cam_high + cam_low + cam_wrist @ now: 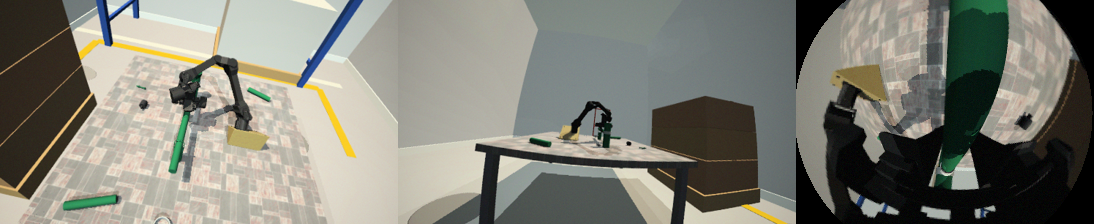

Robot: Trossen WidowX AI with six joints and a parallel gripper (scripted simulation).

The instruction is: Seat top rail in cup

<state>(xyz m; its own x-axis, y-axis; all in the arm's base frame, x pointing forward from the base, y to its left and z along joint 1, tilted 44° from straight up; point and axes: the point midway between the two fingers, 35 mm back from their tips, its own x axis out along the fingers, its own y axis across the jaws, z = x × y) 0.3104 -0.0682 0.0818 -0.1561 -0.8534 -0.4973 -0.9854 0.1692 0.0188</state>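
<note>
The green top rail runs from the front toward the big post, passing a thin ring-like line at mid-length that looks like the loop cap. My gripper is shut on the rail near the post. In the wrist view the rail tapers away between my fingers to a small pale rim, with more green beyond it. Whether the cut end is inside the cup cannot be told. A grey band circles the big post in the exterior view, below its top.
Loose green tubes lie on the table. A small black part and a small green piece lie left of the gripper. A pale ring is at the front. My base stands at a yellow board.
</note>
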